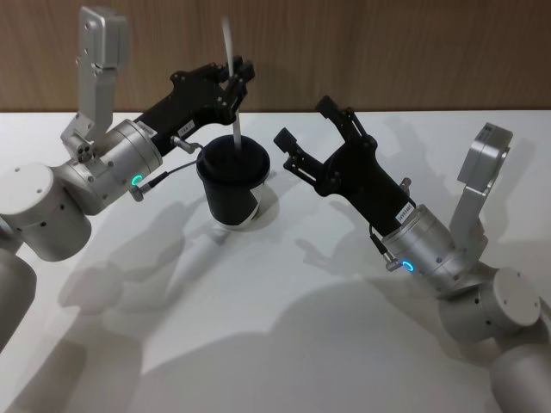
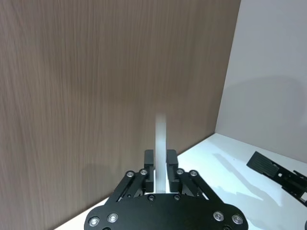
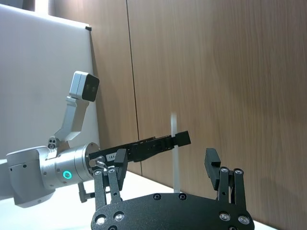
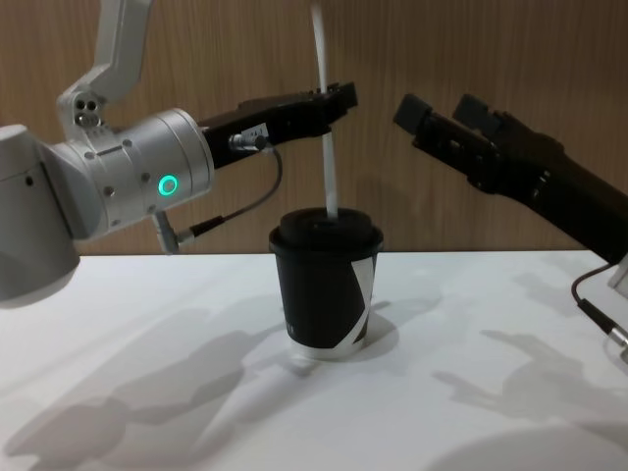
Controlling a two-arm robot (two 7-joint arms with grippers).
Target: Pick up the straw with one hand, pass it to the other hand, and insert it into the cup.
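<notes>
Straw [image 4: 327,147] in one cup [image 4: 327,289], left claw [image 4: 334,98] around it.

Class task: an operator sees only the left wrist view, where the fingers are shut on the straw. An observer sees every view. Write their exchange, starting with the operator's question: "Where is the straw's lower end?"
Observer: The straw, held by the left gripper, stands nearly upright, and its lower end is at the cup lid. I cannot tell how deep it goes.
Operator: Is the cup upright?
Observer: Yes, it stands upright on the table.
Operator: What is the right gripper doing?
Observer: The right gripper is open. It is raised to the right of the cup and is not touching the straw.
</notes>
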